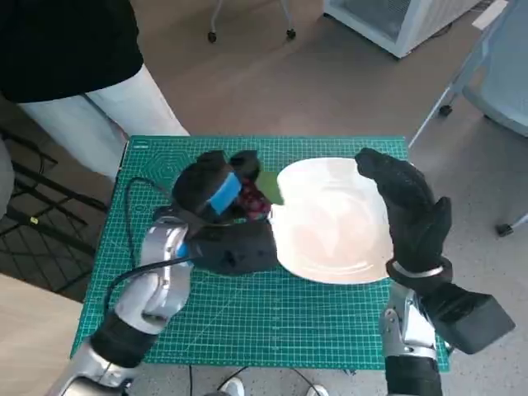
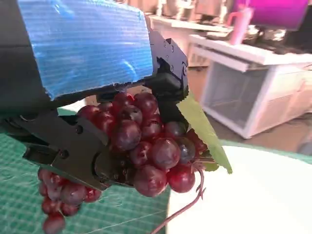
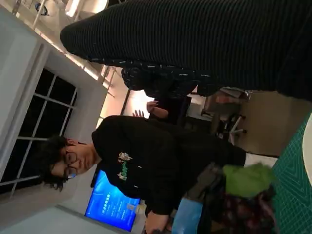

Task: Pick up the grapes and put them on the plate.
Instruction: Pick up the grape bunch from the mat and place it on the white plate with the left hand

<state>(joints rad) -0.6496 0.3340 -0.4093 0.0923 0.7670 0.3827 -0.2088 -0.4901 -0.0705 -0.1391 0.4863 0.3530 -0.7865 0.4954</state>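
Beside the plate point(image 1: 330, 223), grapes point(image 2: 146, 146) gripped in left hand point(image 1: 216, 191).

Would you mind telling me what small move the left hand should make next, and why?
Probably carry the grapes sideways over the plate before letting go. The left hand grips the bunch clear of the mat, but it hangs at the plate's edge, part of it over the mat. The right hand hovers over the plate's far rim.
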